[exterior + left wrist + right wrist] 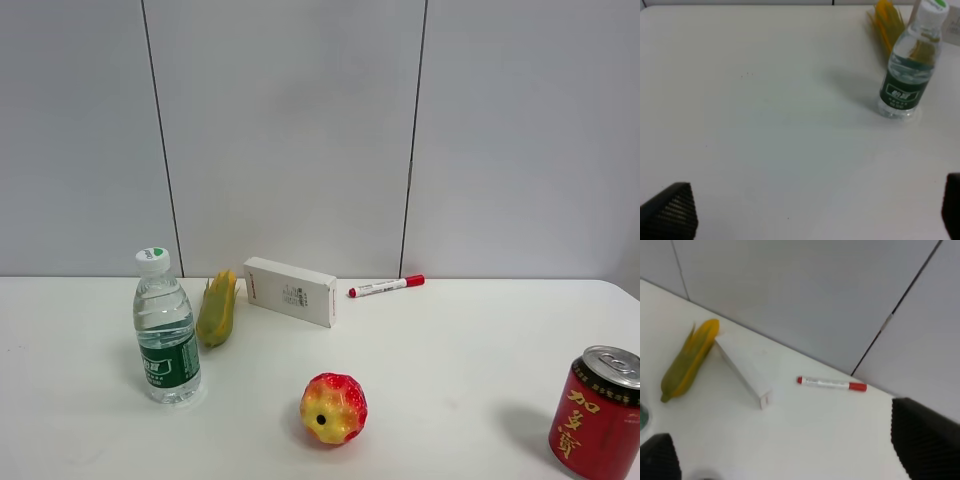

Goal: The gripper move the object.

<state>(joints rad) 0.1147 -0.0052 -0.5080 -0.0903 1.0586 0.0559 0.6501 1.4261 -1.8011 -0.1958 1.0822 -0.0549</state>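
Observation:
The toy corn (218,308), yellow with a green husk, lies on the white table (450,350) at the back left, between a water bottle and a white box. It also shows in the left wrist view (887,22) behind the bottle, and in the right wrist view (687,362) beside the box. My left gripper (815,212) is open and empty, well short of the bottle and corn. My right gripper (790,452) is open and empty, some way from the corn. Neither arm shows in the exterior high view.
A water bottle (165,330) stands just in front of and left of the corn. A white box (290,291) lies to its right, then a red-capped marker (386,286). A round red-yellow fruit (333,407) sits front centre and a red can (597,412) front right.

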